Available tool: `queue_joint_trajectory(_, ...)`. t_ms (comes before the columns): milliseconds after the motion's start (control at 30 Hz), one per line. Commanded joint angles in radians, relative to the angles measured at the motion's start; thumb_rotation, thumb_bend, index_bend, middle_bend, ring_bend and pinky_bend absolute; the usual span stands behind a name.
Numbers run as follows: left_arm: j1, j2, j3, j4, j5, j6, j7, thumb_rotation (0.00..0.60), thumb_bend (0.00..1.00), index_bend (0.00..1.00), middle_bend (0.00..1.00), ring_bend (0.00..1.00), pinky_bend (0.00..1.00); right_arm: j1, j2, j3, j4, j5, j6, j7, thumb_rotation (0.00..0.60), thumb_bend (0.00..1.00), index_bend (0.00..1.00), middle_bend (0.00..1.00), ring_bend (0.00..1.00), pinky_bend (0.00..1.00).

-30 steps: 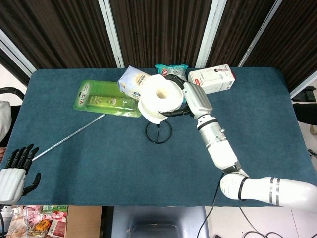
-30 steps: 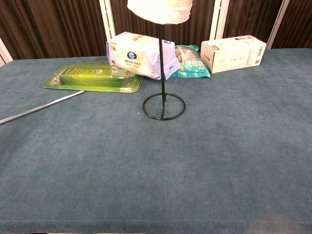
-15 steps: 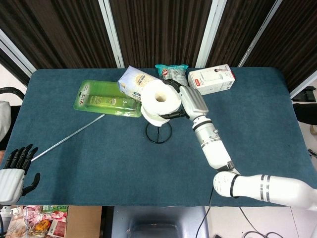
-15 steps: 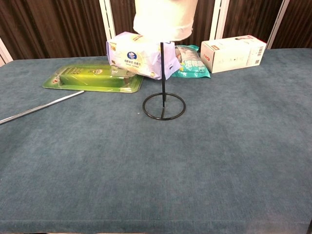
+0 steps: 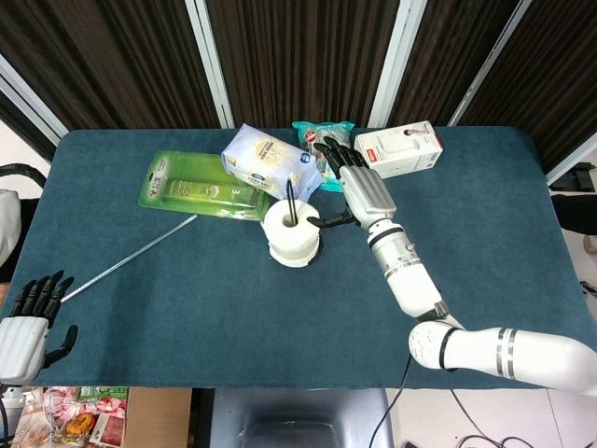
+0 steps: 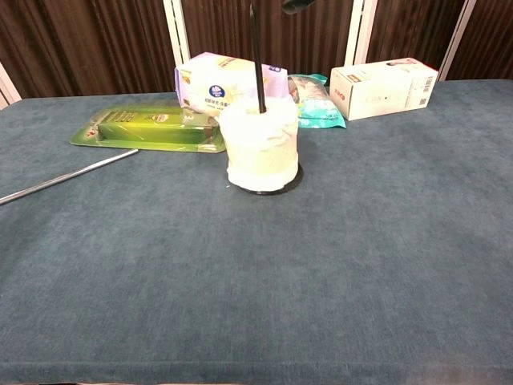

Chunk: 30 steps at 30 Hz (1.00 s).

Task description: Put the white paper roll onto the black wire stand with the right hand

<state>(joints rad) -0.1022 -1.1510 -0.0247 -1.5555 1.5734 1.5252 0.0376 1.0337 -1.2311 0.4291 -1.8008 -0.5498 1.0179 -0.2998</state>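
The white paper roll [image 5: 294, 234] [image 6: 260, 147] sits upright at the bottom of the black wire stand [image 6: 256, 56], whose rod [image 5: 292, 203] pokes up through the core. My right hand [image 5: 357, 189] hovers just right of the roll and above it, fingers spread, holding nothing. A dark fingertip [image 6: 297, 5] shows at the top edge of the chest view. My left hand [image 5: 30, 317] rests open at the near left corner of the table, far from the stand.
Behind the stand lie a green blister pack [image 5: 199, 187], a pale tissue pack [image 5: 266, 159], a teal snack bag [image 5: 322, 138] and a white box [image 5: 399, 147]. A thin metal rod [image 5: 131, 257] lies on the left of the blue table [image 5: 485, 243].
The roll has slid down the stand's rod from up high to the base. My right hand has let go of it and opened. The left hand is still.
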Motion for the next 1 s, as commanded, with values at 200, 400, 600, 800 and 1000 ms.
queue_joint_trajectory(200,0.005,0.004,-0.002,0.006,0.010,0.019,-0.012,0.600,0.47,0.00,0.00,0.00,0.07,-0.147,0.129,-0.120,-0.181,-0.241,0.085,-0.016,0.600,0.22,0.00,0.00,0.00,0.03)
queue_joint_trajectory(400,0.012,-0.008,-0.002,0.016,0.030,0.049,-0.012,0.600,0.47,0.00,0.00,0.00,0.07,-0.454,0.190,-0.432,-0.241,-0.693,0.336,-0.050,0.600,0.22,0.00,0.00,0.00,0.00)
queue_joint_trajectory(600,0.012,-0.012,-0.003,0.020,0.035,0.054,-0.008,0.600,0.47,0.00,0.00,0.00,0.07,-0.703,0.120,-0.614,-0.028,-0.910,0.518,0.040,0.600,0.22,0.00,0.00,0.00,0.00)
queue_joint_trajectory(800,0.016,-0.014,0.000,0.026,0.049,0.068,0.000,0.600,0.47,0.00,0.00,0.00,0.07,-0.825,0.064,-0.626,0.120,-0.906,0.574,0.116,0.600,0.22,0.00,0.00,0.00,0.00)
queue_joint_trajectory(1000,0.015,-0.016,0.005,0.023,0.053,0.062,0.012,0.600,0.47,0.00,0.00,0.00,0.07,-0.855,0.061,-0.579,0.127,-0.922,0.598,0.109,0.600,0.22,0.00,0.00,0.00,0.00)
